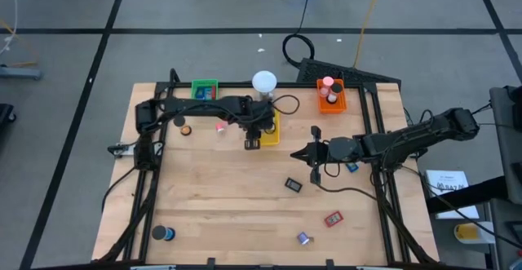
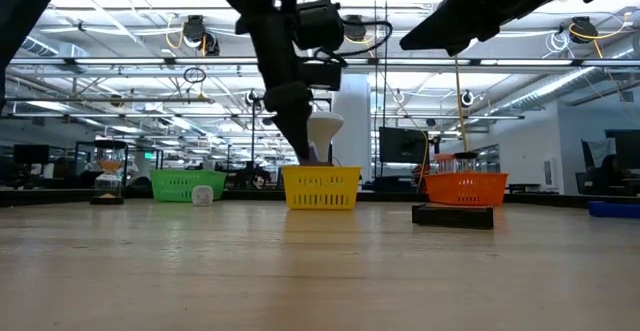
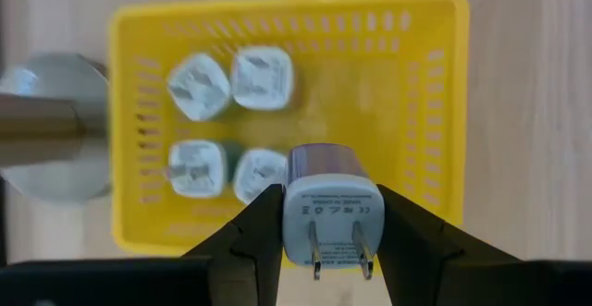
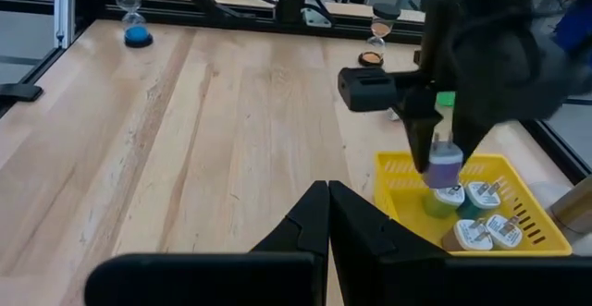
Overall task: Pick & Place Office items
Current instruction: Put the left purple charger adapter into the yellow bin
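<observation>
High view: the left gripper (image 1: 254, 135) hangs over the yellow tray (image 1: 270, 129) at the back middle of the table (image 1: 220, 205); the right gripper (image 1: 303, 153) waits mid-table, pointing toward it, and is the farther of the two from the tray.
Low view: the left arm comes down right behind the yellow tray's rim (image 2: 321, 188), between the green tray (image 2: 185, 184) and the orange tray (image 2: 464, 187); what it holds is hidden here.
Left wrist view: the fingers (image 3: 254, 237) clamp a small white plug adapter (image 3: 330, 221), prongs toward the camera. The tray (image 3: 435, 112) lies straight below, four similar white plugs (image 3: 262, 78) packed to one side, the other side bare, so the drop looks clear there.
Right wrist view: its own fingers (image 4: 328, 215) are pressed together, empty; the adapter (image 4: 444, 168) hangs upright just above the tray (image 4: 407, 195).
Materials: smooth hard plastic adapter with metal prongs; perforated plastic tray; wood-grain table.
Loose items: a red piece (image 1: 333, 219) lies near the front, and a dark piece (image 1: 294, 185) lies mid-table, close to the right gripper.
</observation>
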`<state>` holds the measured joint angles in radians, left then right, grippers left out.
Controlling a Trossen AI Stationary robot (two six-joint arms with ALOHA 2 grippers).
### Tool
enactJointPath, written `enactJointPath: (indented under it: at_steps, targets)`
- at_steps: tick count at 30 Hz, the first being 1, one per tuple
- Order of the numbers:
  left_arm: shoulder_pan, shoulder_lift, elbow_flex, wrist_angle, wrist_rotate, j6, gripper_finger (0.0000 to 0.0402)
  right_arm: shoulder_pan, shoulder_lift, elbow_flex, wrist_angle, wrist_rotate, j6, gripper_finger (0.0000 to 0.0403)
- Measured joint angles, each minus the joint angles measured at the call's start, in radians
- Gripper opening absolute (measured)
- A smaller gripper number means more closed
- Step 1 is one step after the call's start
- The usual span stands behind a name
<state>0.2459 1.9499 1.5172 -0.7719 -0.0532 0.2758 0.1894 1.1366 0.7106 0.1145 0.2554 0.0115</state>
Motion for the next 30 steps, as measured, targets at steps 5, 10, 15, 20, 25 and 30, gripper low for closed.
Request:
enactJointPath:
  at_steps: [5, 10, 15, 20, 25, 30]
  targets:
    - [-0.001, 0.111, 0.134, -0.125, -0.028, 0.023, 0.0136, 0.0, 0.0, 0.0, 0.001, 0.0, -0.001, 0.0]
    - [0.002, 0.177, 0.192, -0.222, -0.052, 0.031, 0.0136, 0.0, 0.0, 0.0, 0.0, 0.0, -0.005, 0.0]
    - [0.001, 0.179, 0.192, -0.232, -0.05, 0.025, 0.0136, 0.0, 0.0, 0.0, 0.0, 0.0, -0.008, 0.0]
    - [0.002, 0.187, 0.192, -0.213, -0.026, 0.023, 0.0136, 0.0, 0.0, 0.0, 0.0, 0.0, -0.006, 0.0]
    - [0.003, 0.201, 0.186, -0.189, -0.026, 0.033, 0.0136, 0.0, 0.0, 0.001, 0.0, 0.0, -0.005, 0.0]
    - [0.018, 0.208, 0.186, -0.208, -0.026, 0.025, 0.0136, 0.0, 0.0, 0.001, 0.0, 0.0, -0.008, 0.0]
